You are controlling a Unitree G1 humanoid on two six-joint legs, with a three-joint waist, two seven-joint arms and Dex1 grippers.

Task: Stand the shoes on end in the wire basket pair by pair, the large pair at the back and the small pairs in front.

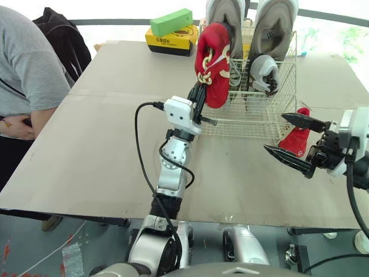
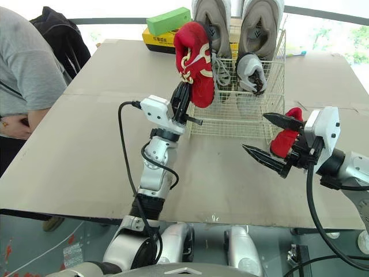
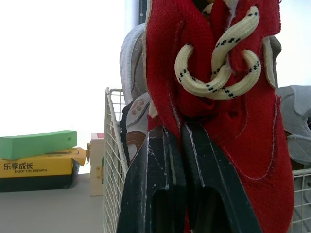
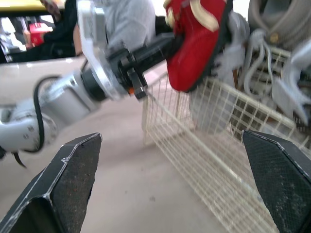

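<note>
Head pair looking down, wrist views close, basket (image 1: 253,121) shared

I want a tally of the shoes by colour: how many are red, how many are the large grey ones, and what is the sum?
Red shoes: 2
Large grey shoes: 2
Total: 4

Bystander and boxes at the tabletop

A green block (image 1: 171,22) lies on a yellow box (image 1: 170,41) at the far edge of the brown tabletop (image 1: 104,144); a person in a grey shirt (image 1: 29,69) stands at its left side, with a black bag (image 1: 63,37) behind them.
</note>
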